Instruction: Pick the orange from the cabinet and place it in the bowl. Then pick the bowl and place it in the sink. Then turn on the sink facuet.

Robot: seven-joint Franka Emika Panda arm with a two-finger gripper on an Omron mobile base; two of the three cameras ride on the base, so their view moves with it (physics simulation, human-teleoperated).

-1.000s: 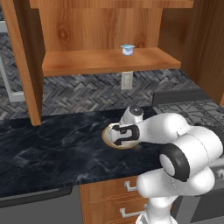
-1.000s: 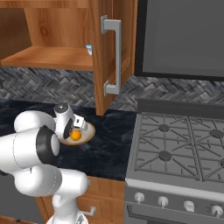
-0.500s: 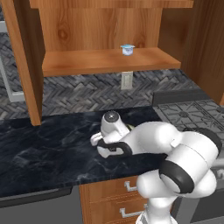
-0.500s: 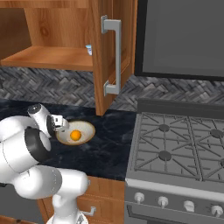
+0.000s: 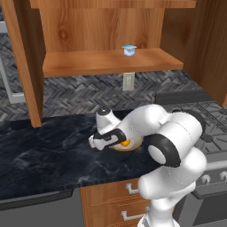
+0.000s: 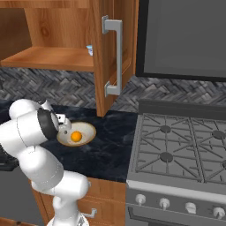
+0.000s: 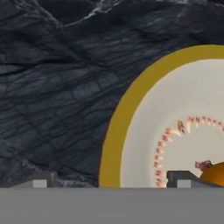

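The tool (image 7: 109,181), spread wide, straddles the upright bowl's (image 7: 114,131) rim beside the orange (image 7: 214,174).

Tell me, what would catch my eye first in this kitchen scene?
Probably the bright orange lying in the cream bowl on the black marble counter. The big white robot arm bends over it, its open hand at the bowl's rim. Above, a small white cup sits on the wooden cabinet shelf.

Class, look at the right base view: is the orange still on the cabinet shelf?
No. The orange lies in the bowl on the dark counter, below the cabinet.
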